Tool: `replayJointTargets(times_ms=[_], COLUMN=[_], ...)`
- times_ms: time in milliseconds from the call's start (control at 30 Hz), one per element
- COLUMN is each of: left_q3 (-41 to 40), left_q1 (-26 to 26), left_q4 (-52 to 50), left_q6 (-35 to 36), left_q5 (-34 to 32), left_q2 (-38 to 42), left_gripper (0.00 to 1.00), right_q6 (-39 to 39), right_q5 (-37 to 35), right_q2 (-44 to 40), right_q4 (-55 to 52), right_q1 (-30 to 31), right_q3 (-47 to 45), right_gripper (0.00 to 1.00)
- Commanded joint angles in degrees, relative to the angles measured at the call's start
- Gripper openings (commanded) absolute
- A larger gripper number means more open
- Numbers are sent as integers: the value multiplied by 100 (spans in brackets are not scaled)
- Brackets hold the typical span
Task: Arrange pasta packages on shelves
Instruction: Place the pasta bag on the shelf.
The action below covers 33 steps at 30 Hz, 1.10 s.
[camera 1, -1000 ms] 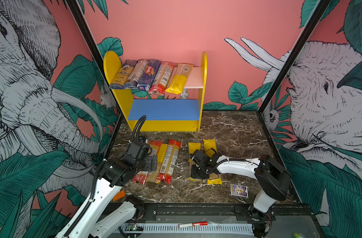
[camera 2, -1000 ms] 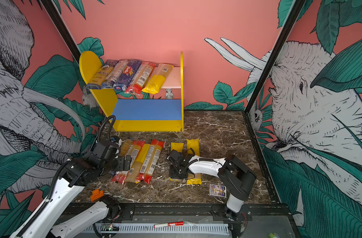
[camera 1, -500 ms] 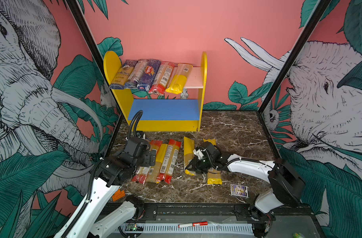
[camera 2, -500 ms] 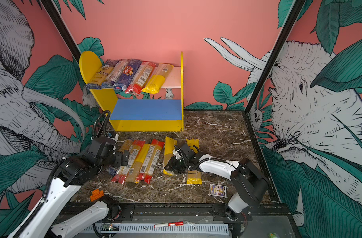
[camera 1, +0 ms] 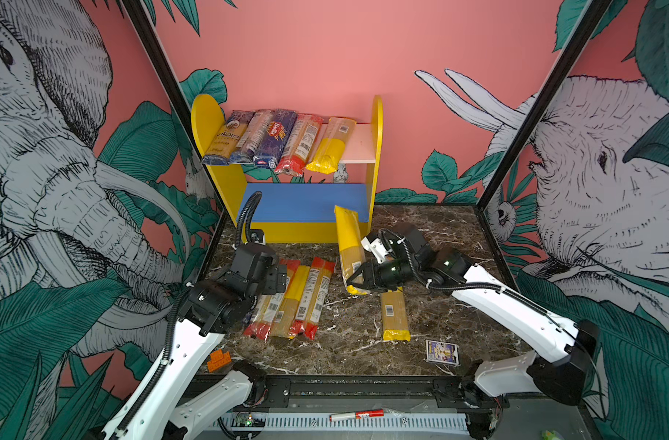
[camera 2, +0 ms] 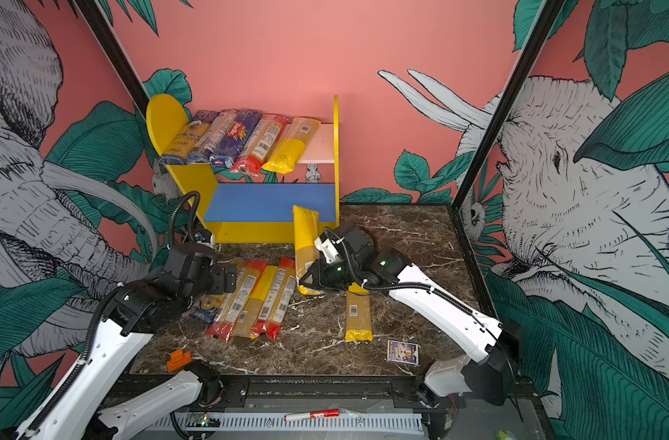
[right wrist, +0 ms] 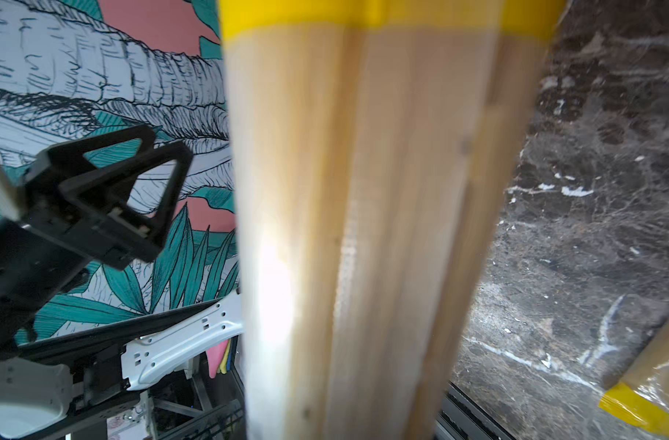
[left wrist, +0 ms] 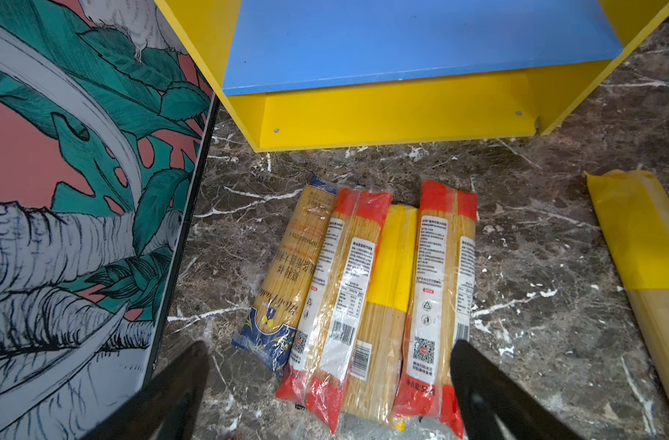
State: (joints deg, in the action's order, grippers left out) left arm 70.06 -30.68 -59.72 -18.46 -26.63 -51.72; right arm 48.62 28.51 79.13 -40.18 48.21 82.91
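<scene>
Jaws of right gripper (camera 1: 357,280) were clamped on the low end of a yellow spaghetti packet (camera 1: 348,236), tilted up in front of the shelf's blue lower board (camera 1: 298,202), apparently for stowing; left gripper (left wrist: 327,354) gaped over four tabletop packets (left wrist: 363,297).

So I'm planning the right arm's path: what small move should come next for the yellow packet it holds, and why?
Probably carry the yellow packet up to the upper shelf: the right gripper holds it raised, but still only before the bare blue lower board.
</scene>
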Motion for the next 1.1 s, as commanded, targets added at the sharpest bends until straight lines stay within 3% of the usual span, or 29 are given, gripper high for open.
replayJointTargets(times_ms=[0,267,633,1067], left_q3=[158,388,619,500], left_q1=[35,71,358,958], left_q4=[290,649,1069,1451], left_q6=[0,56,240,172], left_q5=[-71,-65,-90,516], left_q2=[-56,-291,-436,-631], left_gripper=[99,99,99,99], right_q6=[-866,-1368,-1574,-477], right_q5=[-309,-283,302,1427], right_q2=[-128,656,3158,3946], right_q4=[-452,-1395,-2384,-641], right_q1=[-46,-258,-1079,-2007], right_q3=[1078,3122,7137,7477], right_gripper=[0,0,0,0])
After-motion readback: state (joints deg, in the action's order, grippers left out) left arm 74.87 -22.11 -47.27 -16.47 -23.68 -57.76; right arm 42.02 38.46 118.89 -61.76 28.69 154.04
